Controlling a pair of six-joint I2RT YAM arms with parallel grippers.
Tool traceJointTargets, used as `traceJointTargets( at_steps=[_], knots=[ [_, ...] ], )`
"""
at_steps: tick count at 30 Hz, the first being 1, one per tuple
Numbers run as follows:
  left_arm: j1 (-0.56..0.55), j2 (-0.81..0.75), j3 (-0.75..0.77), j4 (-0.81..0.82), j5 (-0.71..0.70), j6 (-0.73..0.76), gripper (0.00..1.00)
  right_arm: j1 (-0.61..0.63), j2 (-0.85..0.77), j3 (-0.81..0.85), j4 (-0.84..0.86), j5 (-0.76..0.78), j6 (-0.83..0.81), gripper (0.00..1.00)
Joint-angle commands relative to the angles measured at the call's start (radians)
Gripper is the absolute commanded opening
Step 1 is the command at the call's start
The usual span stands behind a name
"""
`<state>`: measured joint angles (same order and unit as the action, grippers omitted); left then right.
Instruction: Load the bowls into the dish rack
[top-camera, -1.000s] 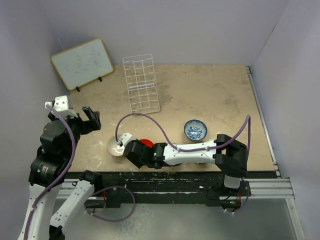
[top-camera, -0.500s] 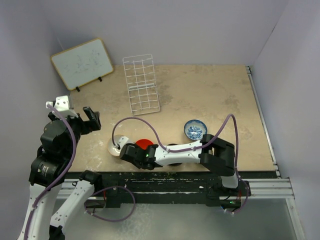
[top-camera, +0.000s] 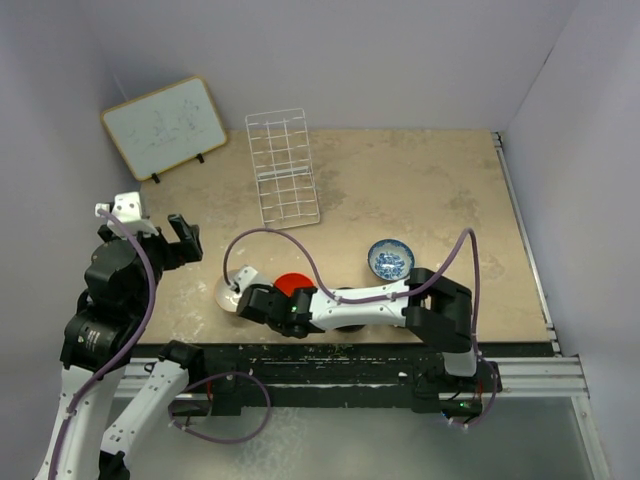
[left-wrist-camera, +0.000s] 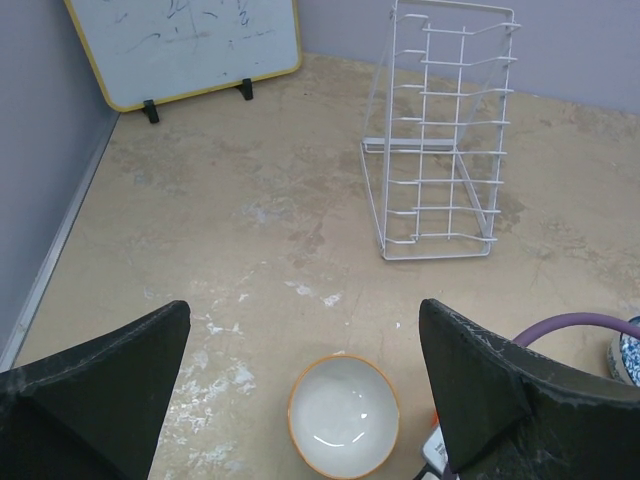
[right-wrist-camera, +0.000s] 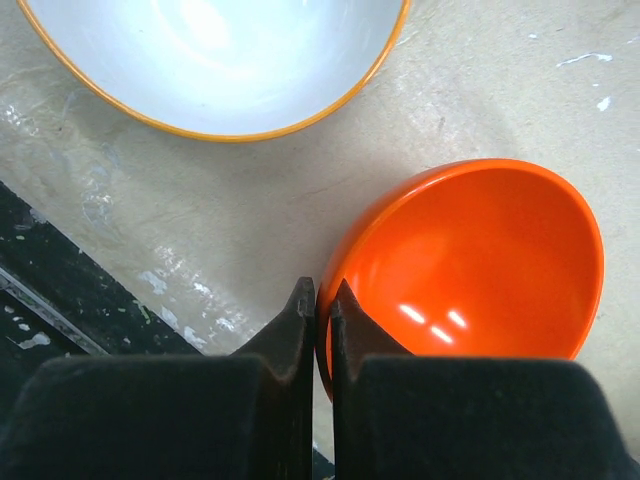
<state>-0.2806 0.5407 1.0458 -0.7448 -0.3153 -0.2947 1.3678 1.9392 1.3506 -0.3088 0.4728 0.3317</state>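
Tan scuffed table (top-camera: 420, 190), lavender walls on three sides. Counts: one whiteboard, one rack, four bowls visible (a black one partly hidden under the right arm), two arms.

Far left: one wood-framed whiteboard (top-camera: 165, 127) leans at the back corner, also seen in the left wrist view (left-wrist-camera: 185, 45).

Left gripper (top-camera: 180, 240) hangs raised above the table's left side, jaws wide apart and holding nothing; the wrist view shows both dark fingers spread (left-wrist-camera: 305, 310) with the table and cream-white bowl below showing between them.

One dish rack (top-camera: 283, 168), white wire, stands toward the back, left of centre (left-wrist-camera: 440, 140). All four bowls sit on the table, well apart from it, near the front edge.

Bowl one: cream-white bowl (top-camera: 230, 292), thin orange rim, upright, front left (left-wrist-camera: 344, 415).

Right gripper (top-camera: 250, 298) reaches across low between the first two bowls. The right wrist view shows its jaws (right-wrist-camera: 322, 295) pinched narrow on the near rim of bowl two, the orange-red bowl (right-wrist-camera: 480, 260), one finger outside, one inside. That bowl (top-camera: 293, 287) sits just beside the cream one, not touching.

Bowl three: blue-and-white bowl (top-camera: 390, 260), upright, alone further right.
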Motion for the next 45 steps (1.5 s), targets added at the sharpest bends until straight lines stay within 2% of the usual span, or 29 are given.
traceJointTargets(
  at_steps=[1,6,11,15,18,20,25,29,35,39,45],
  knots=[
    [0.007,-0.007,-0.009,0.027,-0.008,0.008,0.99,-0.011,-0.119,0.0,0.05,0.067,0.011,0.0],
    [0.007,-0.01,-0.011,0.026,0.0,0.003,0.99,-0.108,-0.216,-0.026,0.109,0.021,0.02,0.0],
    [0.006,-0.004,-0.011,0.037,0.016,-0.001,0.99,-0.275,-0.409,-0.16,0.373,-0.198,0.087,0.0],
    [0.007,0.009,-0.006,0.04,0.022,-0.002,0.99,-0.39,-0.517,-0.282,0.613,-0.358,0.229,0.0],
    [0.006,0.012,-0.01,0.045,0.025,-0.006,0.99,-0.441,-0.569,-0.383,0.801,-0.384,0.339,0.0],
    [0.007,0.017,-0.014,0.05,0.027,-0.011,0.99,-0.453,-0.581,-0.405,0.867,-0.359,0.381,0.0],
    [0.007,0.044,-0.025,0.081,0.072,-0.035,0.99,-0.498,-0.562,-0.399,0.961,-0.324,0.467,0.0],
    [0.006,0.055,-0.033,0.094,0.103,-0.052,0.99,-0.563,-0.499,-0.379,1.009,-0.371,0.562,0.0],
    [0.007,0.053,-0.052,0.094,0.099,-0.058,0.99,-0.588,-0.396,-0.424,1.21,-0.403,0.737,0.0],
    [0.007,0.059,-0.054,0.091,0.095,-0.055,0.99,-0.588,-0.335,-0.467,1.382,-0.326,0.827,0.0],
    [0.006,0.06,-0.052,0.091,0.088,-0.044,0.99,-0.575,-0.21,-0.421,1.463,-0.235,0.918,0.0]
  ],
)
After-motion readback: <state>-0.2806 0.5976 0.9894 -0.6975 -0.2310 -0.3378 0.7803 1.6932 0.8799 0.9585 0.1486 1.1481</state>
